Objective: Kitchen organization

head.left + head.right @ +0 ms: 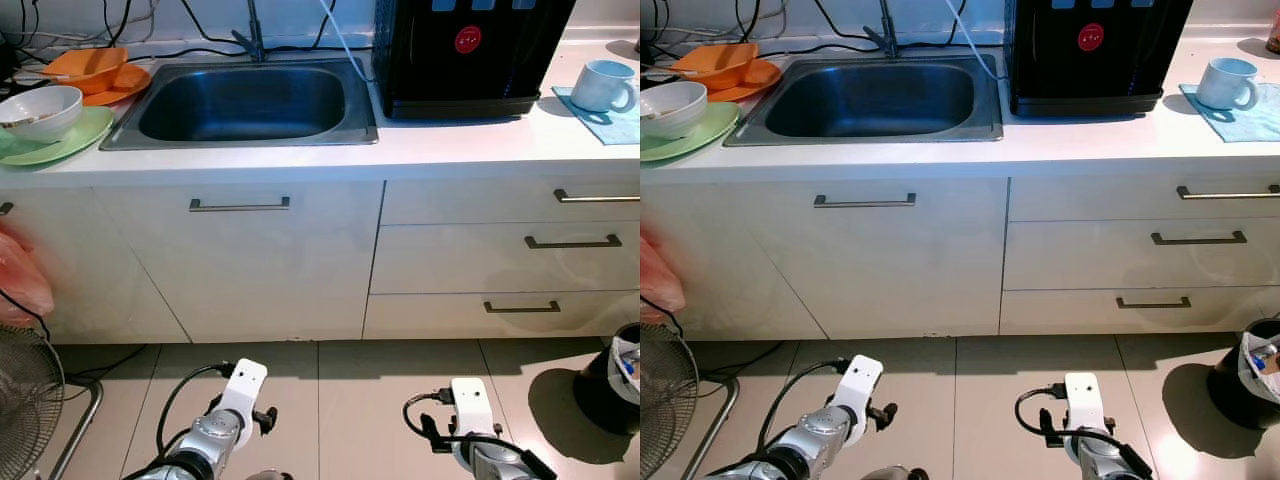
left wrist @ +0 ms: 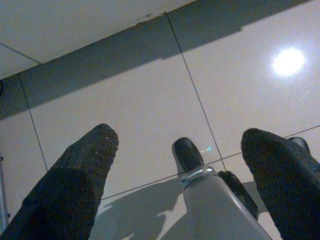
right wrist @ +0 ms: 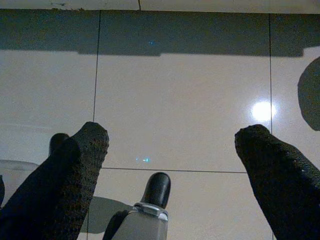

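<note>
— Where are your arms right now?

— Both hang low in front of me, over the tiled floor point(image 1: 330, 400). My left gripper point(image 2: 175, 150) has its two black fingers spread wide with nothing between them, just pale tile beyond. My right gripper point(image 3: 170, 145) is the same: fingers far apart, holding nothing.

— And the kitchen things?

— Up on the white counter point(image 1: 450, 145), well apart from both grippers. At my far left a white bowl point(image 1: 40, 108) sits on a green plate point(image 1: 75, 140). Just behind them an orange bowl point(image 1: 90, 66) rests on an orange plate point(image 1: 128, 84). Beside those is the steel sink point(image 1: 245, 103), with the faucet point(image 1: 255, 35) at its back edge.

— What's on the other side of the sink?

— A black water dispenser point(image 1: 470, 50) with a red round label stands just beside it. Further right a pale blue mug point(image 1: 605, 86) stands upright on a light blue cloth point(image 1: 610, 122).

— Below the counter?

— A cabinet door with a bar handle point(image 1: 240, 204) under the sink, and three drawers point(image 1: 500, 255) stacked to its right. On the floor I see part of a fan point(image 1: 28, 400) at my left, a pink bag point(image 1: 22, 280) above it, and a dark bin point(image 1: 620, 375) at my right.
</note>
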{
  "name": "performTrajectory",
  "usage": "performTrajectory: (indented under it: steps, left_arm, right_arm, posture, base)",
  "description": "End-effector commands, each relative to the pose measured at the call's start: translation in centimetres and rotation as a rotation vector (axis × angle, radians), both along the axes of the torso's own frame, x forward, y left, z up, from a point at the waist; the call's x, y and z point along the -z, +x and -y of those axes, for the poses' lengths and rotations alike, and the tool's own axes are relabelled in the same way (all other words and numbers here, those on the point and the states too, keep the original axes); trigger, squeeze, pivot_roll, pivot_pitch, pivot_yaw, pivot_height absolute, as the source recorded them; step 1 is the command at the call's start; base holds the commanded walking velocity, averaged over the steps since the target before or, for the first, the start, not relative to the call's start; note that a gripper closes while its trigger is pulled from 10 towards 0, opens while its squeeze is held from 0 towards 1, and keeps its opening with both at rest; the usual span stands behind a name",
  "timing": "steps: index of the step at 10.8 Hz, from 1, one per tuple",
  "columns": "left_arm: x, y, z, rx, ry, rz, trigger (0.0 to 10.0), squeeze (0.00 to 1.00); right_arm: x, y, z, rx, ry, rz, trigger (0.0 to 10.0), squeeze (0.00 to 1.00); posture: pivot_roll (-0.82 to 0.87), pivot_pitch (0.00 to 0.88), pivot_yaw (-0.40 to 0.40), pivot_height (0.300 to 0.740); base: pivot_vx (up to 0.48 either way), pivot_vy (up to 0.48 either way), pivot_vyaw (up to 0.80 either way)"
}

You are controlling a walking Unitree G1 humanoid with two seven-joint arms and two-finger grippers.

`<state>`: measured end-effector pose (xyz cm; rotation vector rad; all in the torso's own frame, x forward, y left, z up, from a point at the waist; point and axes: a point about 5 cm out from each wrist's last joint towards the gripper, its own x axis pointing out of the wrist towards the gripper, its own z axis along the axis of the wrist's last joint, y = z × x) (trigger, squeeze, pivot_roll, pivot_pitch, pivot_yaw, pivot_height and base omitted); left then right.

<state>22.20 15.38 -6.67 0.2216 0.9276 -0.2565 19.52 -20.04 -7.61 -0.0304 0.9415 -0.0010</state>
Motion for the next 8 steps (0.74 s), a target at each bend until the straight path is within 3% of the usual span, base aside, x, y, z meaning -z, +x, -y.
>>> performTrajectory:
  steps: [1, 8]
  left_arm:
    - [0.1, -0.2, -0.2, 0.004, 0.008, -0.006, 10.0, 0.00]
    - [0.6, -1.1, -1.4, 0.006, 0.042, -0.040, 10.0, 0.00]
  right_arm:
    - [-0.1, 0.3, -0.2, -0.010, -0.003, -0.001, 10.0, 0.00]
    - [0.4, -0.5, -0.7, -0.029, -0.005, -0.027, 10.0, 0.00]
  posture:
    - [0.01, 0.000, 0.062, 0.740]
    - [0.04, 0.000, 0.051, 0.740]
  base:
    - [0.000, 0.000, 0.00]
    - [0.000, 0.000, 0.00]
